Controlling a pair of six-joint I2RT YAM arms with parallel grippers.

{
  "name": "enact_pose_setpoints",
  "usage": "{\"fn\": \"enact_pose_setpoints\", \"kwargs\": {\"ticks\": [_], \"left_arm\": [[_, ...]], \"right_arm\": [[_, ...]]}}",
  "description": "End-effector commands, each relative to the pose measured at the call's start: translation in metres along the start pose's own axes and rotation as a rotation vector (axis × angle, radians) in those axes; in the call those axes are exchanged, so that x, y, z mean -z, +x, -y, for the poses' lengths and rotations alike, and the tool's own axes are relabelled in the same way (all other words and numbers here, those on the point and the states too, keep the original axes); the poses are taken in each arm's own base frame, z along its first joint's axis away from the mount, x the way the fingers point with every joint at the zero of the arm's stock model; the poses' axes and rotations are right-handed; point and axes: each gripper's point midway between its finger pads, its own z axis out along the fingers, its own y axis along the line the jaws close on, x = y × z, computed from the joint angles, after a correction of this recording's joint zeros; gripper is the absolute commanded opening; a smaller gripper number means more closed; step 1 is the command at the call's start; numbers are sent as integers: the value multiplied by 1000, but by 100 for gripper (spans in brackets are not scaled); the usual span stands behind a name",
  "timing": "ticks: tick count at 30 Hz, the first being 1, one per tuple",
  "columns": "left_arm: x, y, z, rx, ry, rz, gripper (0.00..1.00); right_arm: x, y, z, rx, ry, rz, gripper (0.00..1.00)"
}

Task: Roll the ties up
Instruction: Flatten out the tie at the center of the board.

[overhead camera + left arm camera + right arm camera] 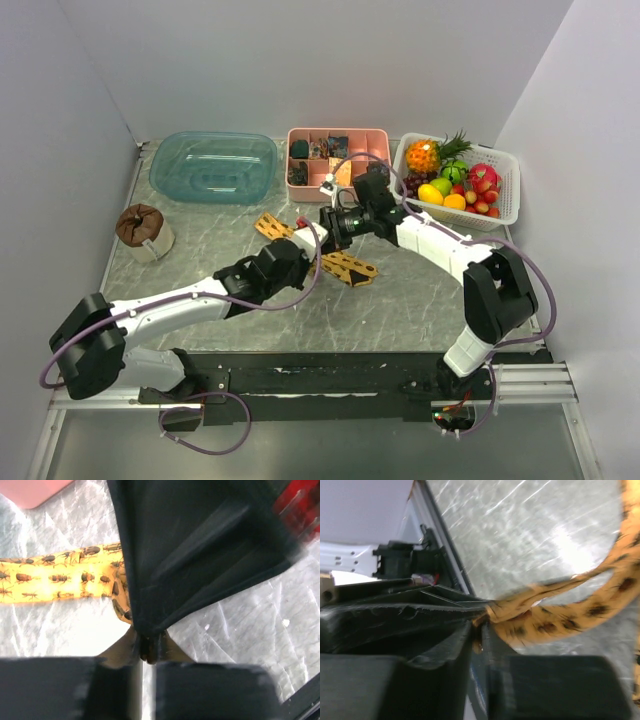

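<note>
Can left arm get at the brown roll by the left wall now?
Likely not yet: bare table up to the roll, but the left hand is pinching the tie.

**One high view, two close wrist views**

Looks down from above and behind the bases across the whole table (400, 300). Stares past left fingers (50, 690) and right fingers (560, 690) at close range; shares the tie (345, 265) mid-table.

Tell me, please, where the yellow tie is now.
In the top view, the yellow tie lies diagonally near the middle of the table, just in front of the pink tray.
</note>
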Motion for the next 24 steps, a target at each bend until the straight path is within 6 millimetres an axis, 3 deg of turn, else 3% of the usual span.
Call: {"fn": "enact_pose_setpoints", "kwargs": {"ticks": [1,7,12,15,18,19,20,21,22,24], "left_arm": [[3,-46,-2,133,-13,157,1],[9,-55,-10,181,-1,201,1],[13,-67,-24,224,-2,226,1],[19,-82,-35,234,-26,247,1],[30,-110,-43,242,-37,289,1],[37,-131,-45,247,-33,326,1],[40,-136,-47,250,-40,324,1],[49,-159,-49,260,-36,364,1],[52,-168,-48,262,-27,378,1],[63,-198,-48,280,-12,436,1]], "right_arm": [[17,-30,-38,158,-55,106,31],[41,-44,-34,152,-20,210,64],[77,-56,-24,156,79,360,80],[99,-60,-20,171,163,444,84],[121,-60,-20,193,247,523,89],[129,-60,-18,195,275,549,91],[138,-57,-23,205,293,575,92],[145,-57,-24,214,317,599,96],[158,-59,-28,230,355,651,96],[167,-53,-24,234,404,671,99]]}}
